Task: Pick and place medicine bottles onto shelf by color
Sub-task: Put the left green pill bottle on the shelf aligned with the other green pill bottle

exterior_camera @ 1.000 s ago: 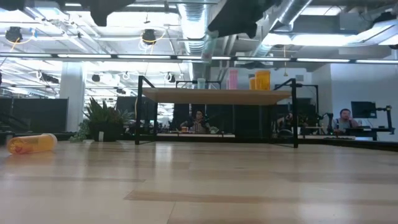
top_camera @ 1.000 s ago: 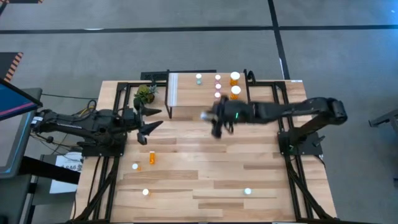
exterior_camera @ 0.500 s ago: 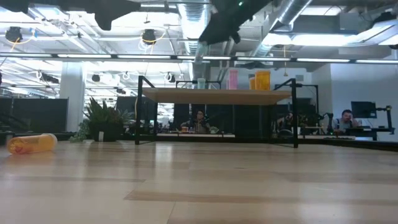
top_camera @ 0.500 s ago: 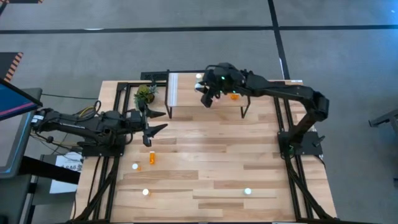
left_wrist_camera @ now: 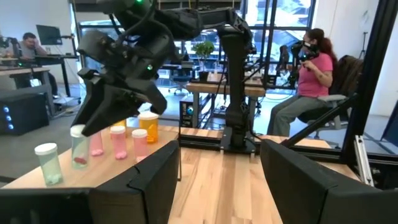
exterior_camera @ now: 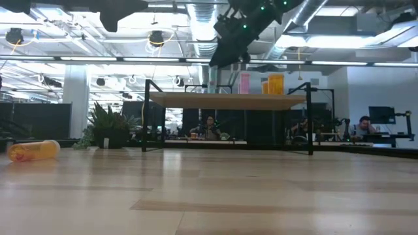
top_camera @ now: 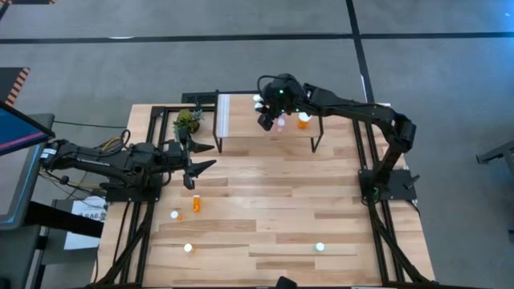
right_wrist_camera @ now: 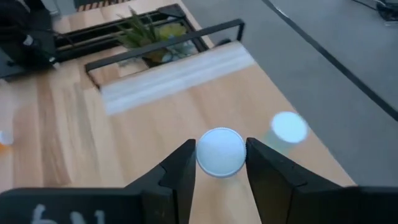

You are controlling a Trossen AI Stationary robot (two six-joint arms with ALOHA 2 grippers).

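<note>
Right end effector (right_wrist_camera: 219, 163) holds vial (right_wrist_camera: 220, 151) over shelf (right_wrist_camera: 155, 118).

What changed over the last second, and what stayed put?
The right hand swung from over the open table up to the shelf and now sits over its back row, with a white-capped bottle between its fingers. The left hand, the bottles on the table and the plant did not move.

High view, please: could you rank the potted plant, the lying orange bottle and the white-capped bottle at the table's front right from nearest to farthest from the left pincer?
Measured from the left pincer:
1. Potted plant, just behind it, beside the shelf.
2. Lying orange bottle, in front of it; close to the plant's distance.
3. White-capped bottle, far front right.
</note>
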